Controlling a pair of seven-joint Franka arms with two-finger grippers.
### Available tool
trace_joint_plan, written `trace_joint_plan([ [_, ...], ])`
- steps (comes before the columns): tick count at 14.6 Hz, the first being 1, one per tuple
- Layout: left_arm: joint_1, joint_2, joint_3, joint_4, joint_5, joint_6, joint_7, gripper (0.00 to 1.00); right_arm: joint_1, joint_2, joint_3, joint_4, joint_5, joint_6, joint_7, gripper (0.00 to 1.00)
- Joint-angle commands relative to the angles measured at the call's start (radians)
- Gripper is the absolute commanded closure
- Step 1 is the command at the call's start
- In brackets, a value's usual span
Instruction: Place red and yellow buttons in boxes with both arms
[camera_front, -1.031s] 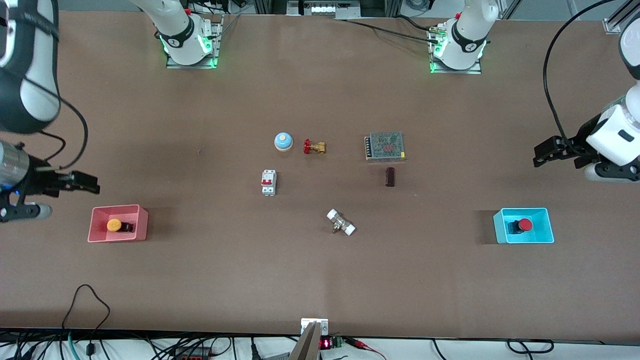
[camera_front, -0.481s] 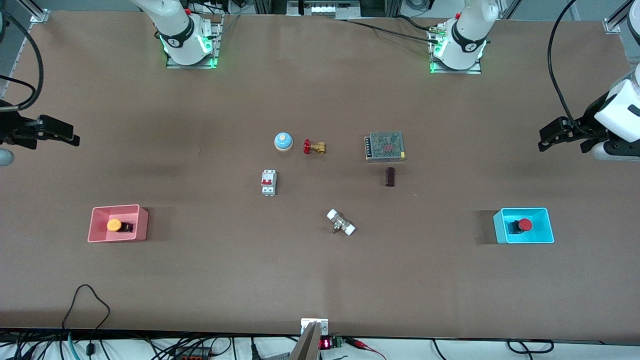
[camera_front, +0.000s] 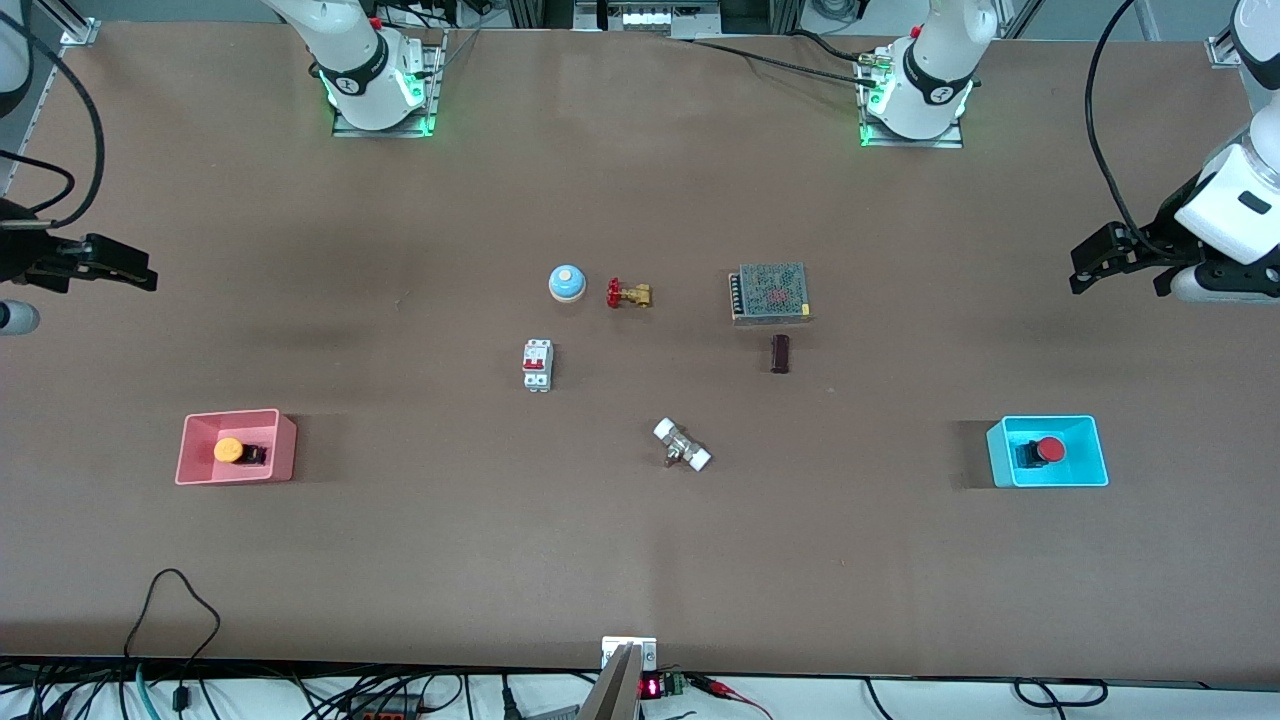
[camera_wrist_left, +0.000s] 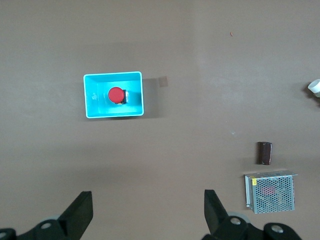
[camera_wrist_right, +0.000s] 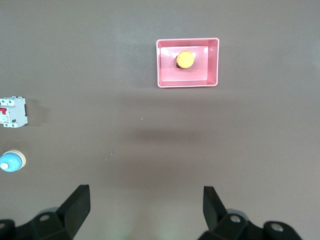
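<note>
The orange-yellow button (camera_front: 229, 450) lies in the pink-red box (camera_front: 236, 414) toward the right arm's end of the table. The red button (camera_front: 1049, 449) lies in the cyan-blue box (camera_front: 1046, 421) toward the left arm's end. My right gripper (camera_front: 128, 270) is open and empty, up in the air over bare table, apart from the pink box. My left gripper (camera_front: 1088, 264) is open and empty over bare table, apart from the cyan box. The left wrist view shows its gripper (camera_wrist_left: 148, 210), the red button (camera_wrist_left: 116, 94) and the cyan box (camera_wrist_left: 114, 75). The right wrist view shows its gripper (camera_wrist_right: 146, 207), the yellow button (camera_wrist_right: 185, 59) and the pink box (camera_wrist_right: 187, 41).
In the middle of the table lie a blue dome bell (camera_front: 567, 283), a brass valve with a red handle (camera_front: 628, 294), a metal mesh power supply (camera_front: 770, 292), a dark block (camera_front: 780, 353), a white circuit breaker (camera_front: 537, 364) and a white-ended fitting (camera_front: 682, 445).
Both grippers have drawn away from the boxes, the right one by more, and the left one is now nearly still while the right one is still moving. The buttons and boxes have not moved.
</note>
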Motion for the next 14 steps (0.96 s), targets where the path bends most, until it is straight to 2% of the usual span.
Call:
trace_joint_plan([
  [1, 0.007, -0.033, -0.003, -0.018, 0.007, -0.002, 0.003, 0.01, 0.000, -0.139, 0.007, -0.167, -0.006, 0.057, 0.028, 0.00],
  [3, 0.007, -0.030, -0.003, 0.008, 0.005, -0.045, 0.002, 0.01, 0.003, -0.153, 0.010, -0.167, -0.008, 0.046, 0.027, 0.00],
  [7, 0.005, -0.021, -0.001, 0.018, 0.004, -0.042, -0.001, 0.01, -0.002, -0.165, 0.007, -0.170, -0.008, 0.018, 0.029, 0.00],
  [11, 0.005, 0.065, -0.001, 0.135, 0.002, -0.046, -0.023, 0.01, -0.003, -0.171, 0.007, -0.170, -0.014, 0.029, 0.030, 0.00],
  [14, 0.005, 0.067, -0.001, 0.135, 0.004, -0.061, -0.020, 0.01, -0.005, -0.171, 0.007, -0.170, -0.012, 0.028, 0.030, 0.00],
])
